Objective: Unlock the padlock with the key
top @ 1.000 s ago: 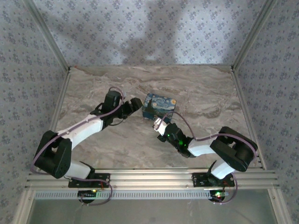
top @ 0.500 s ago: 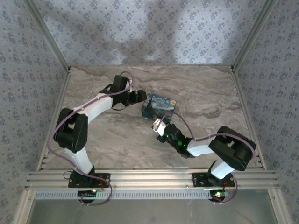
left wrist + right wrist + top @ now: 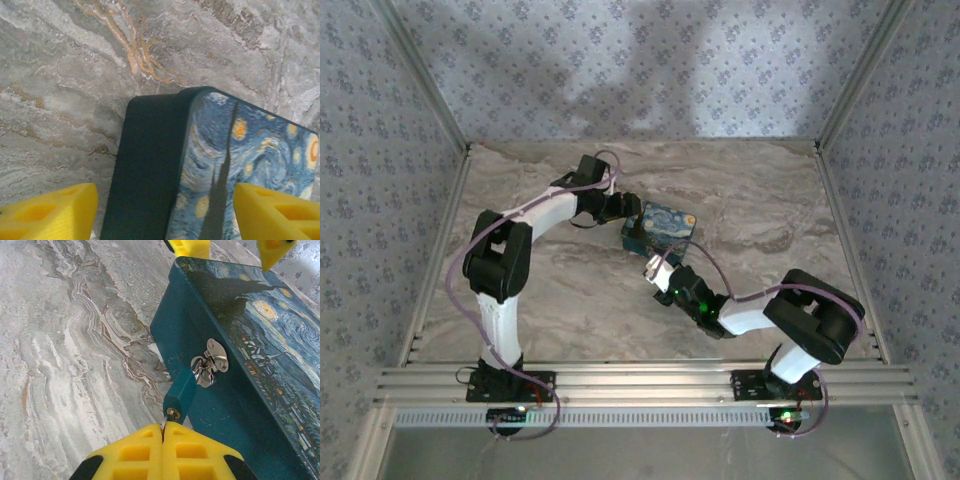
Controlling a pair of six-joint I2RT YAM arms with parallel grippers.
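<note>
The left arm has swung down and back since a second ago. The left gripper (image 3: 626, 210), then short of the box (image 3: 663, 228), now sits at the box's far left corner. Its yellow fingers (image 3: 50, 212) stand apart, one on each side of that corner; I cannot tell whether they touch it. The box and the right arm have stayed put.

The padlock (image 3: 181, 391) hangs on the box's near wall. It has a small teal body, tilted, with the keyhole end lowest, and its silver shackle passes through the hasp (image 3: 216, 359). Just in front of it the right gripper (image 3: 162, 429) is pressed together on the key (image 3: 164, 423). Only a thin sliver of the key shows, at the keyhole, and the fingers hide the rest. The marbled table (image 3: 560, 300) lies all round.
</note>
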